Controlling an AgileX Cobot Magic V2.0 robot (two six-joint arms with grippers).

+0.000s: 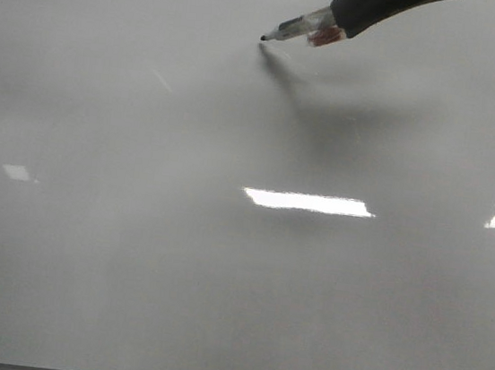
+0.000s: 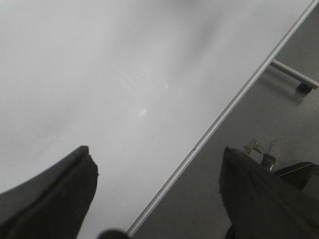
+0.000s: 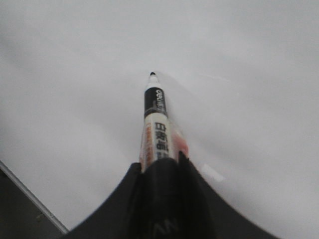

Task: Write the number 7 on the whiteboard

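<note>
A: Item one, far left?
B: The whiteboard [image 1: 131, 252], glossy pale grey, filling the front view; a thin grey frame edge along the bottom. Small glare patch at left, a long bright one at centre, another at the right edge.

A: The left gripper [image 2: 157, 191]?
B: Seen only in its wrist view: two dark fingers [image 2: 55, 199] spread wide apart, empty, straddling the board's frame edge.

A: Upper centre?
B: A marker [image 1: 296, 28], black tip pointing left, close to the board, contact not clear; its shadow falls just below.

A: Any lettering?
B: White print on the black collar and dark characters on the white barrel, all illegible.

A: Upper right?
B: The right gripper [image 1: 344, 21], clamped on the marker's barrel.

A: The number 7?
B: No stroke visible.
</note>
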